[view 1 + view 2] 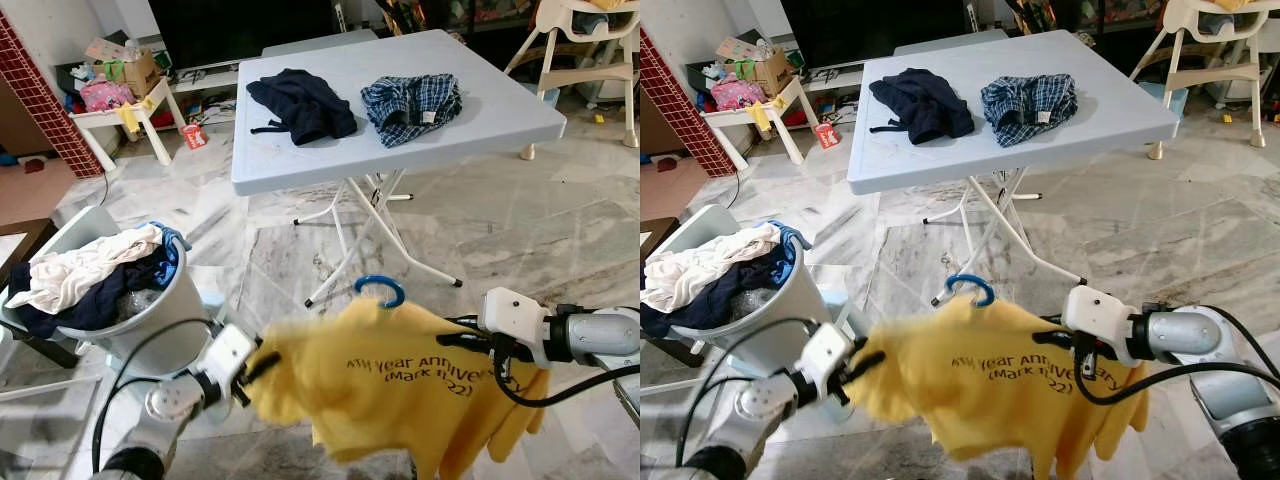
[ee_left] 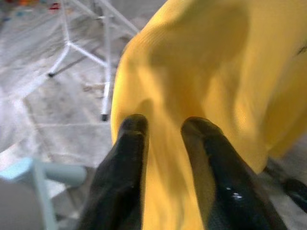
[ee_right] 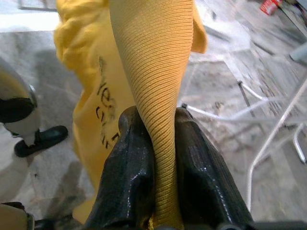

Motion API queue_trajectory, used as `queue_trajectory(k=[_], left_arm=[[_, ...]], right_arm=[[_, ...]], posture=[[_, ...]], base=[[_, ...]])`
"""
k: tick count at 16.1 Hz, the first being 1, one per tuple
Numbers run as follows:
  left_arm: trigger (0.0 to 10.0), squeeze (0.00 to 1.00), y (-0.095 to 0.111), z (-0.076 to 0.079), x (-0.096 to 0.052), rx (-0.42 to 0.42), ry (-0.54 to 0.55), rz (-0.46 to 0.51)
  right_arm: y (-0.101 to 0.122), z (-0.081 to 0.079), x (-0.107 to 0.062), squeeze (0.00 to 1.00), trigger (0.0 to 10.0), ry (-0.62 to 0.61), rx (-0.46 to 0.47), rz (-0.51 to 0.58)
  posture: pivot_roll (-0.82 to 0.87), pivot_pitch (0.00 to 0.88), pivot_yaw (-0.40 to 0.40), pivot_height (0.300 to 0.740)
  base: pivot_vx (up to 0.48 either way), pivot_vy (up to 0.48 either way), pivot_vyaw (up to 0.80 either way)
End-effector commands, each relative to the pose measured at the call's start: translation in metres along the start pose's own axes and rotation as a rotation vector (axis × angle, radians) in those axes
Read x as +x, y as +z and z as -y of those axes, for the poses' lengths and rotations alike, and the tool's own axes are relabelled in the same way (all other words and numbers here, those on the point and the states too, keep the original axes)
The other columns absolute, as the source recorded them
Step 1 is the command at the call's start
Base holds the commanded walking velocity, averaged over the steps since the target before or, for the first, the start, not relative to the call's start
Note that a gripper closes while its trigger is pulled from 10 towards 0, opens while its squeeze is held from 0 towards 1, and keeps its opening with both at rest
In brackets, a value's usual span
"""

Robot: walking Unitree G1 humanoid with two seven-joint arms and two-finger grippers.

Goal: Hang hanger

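Note:
A yellow T-shirt [image 1: 400,385] with dark print hangs on a blue hanger whose hook [image 1: 381,288] sticks up above the collar, held low over the marble floor. My left gripper [image 1: 262,366] is open at the shirt's left shoulder; yellow cloth lies between its black fingers [image 2: 129,158]. My right gripper [image 1: 478,345] is shut on the shirt's right shoulder, a ribbed fold of the T-shirt [image 3: 153,72] pinched between its fingers [image 3: 132,172]. The hanger's body is hidden inside the shirt.
A light blue folding table [image 1: 500,110] stands ahead with a dark garment [image 1: 300,103] and a checked garment [image 1: 411,106] on it. A grey laundry basket [image 1: 150,325] full of clothes is at my left. A white high chair [image 1: 590,60] stands far right.

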State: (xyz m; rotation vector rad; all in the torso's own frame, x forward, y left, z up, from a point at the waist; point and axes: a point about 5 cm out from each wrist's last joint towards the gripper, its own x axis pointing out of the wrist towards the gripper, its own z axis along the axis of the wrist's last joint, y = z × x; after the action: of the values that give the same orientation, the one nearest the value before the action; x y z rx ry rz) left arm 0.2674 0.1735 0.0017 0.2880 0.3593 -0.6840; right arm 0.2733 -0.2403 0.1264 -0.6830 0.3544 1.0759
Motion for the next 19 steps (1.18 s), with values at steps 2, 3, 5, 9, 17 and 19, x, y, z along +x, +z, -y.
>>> queue_trajectory(k=[2, 3, 5, 9, 17, 19], left_arm=[[0.0, 0.0, -0.006, -0.016, -0.008, 0.016, 0.085, -0.063], [0.0, 0.0, -0.006, -0.021, -0.009, 0.015, 0.134, -0.074], [0.0, 0.0, -0.005, -0.036, -0.014, -0.011, 0.252, -0.094], [0.0, 0.0, -0.005, -0.032, -0.012, -0.024, 0.266, -0.073], [10.0, 0.0, 0.06, 0.024, 0.03, 0.072, -0.019, 0.253], [10.0, 0.0, 0.071, 0.027, 0.028, 0.127, -0.127, 0.277]], right_arm=[[0.005, 0.013, -0.003, 0.0, 10.0, -0.079, -0.04, -0.007], [0.002, 0.018, -0.002, 0.0, 10.0, -0.128, -0.048, -0.04], [-0.003, 0.031, 0.0, 0.0, 10.0, -0.238, -0.03, -0.087], [0.001, 0.026, 0.008, 0.0, 10.0, -0.201, -0.047, -0.043], [0.007, -0.026, 0.038, 0.0, 10.0, 0.014, -0.101, 0.072], [-0.001, -0.03, 0.032, 0.0, 10.0, 0.053, -0.116, 0.037]], posture=[[-0.2, 0.018, 0.161, 0.74], [-0.2, 0.017, 0.159, 0.74], [-0.19, 0.015, 0.156, 0.74], [-0.19, 0.011, 0.152, 0.74], [-0.19, 0.011, 0.161, 0.74], [-0.19, 0.012, 0.168, 0.74]], base=[[0.0, 0.0, 0.0], [0.0, 0.0, 0.0], [0.0, 0.0, 0.0], [0.0, 0.0, 0.0], [0.0, 0.0, 0.0], [0.0, 0.0, 0.0]])
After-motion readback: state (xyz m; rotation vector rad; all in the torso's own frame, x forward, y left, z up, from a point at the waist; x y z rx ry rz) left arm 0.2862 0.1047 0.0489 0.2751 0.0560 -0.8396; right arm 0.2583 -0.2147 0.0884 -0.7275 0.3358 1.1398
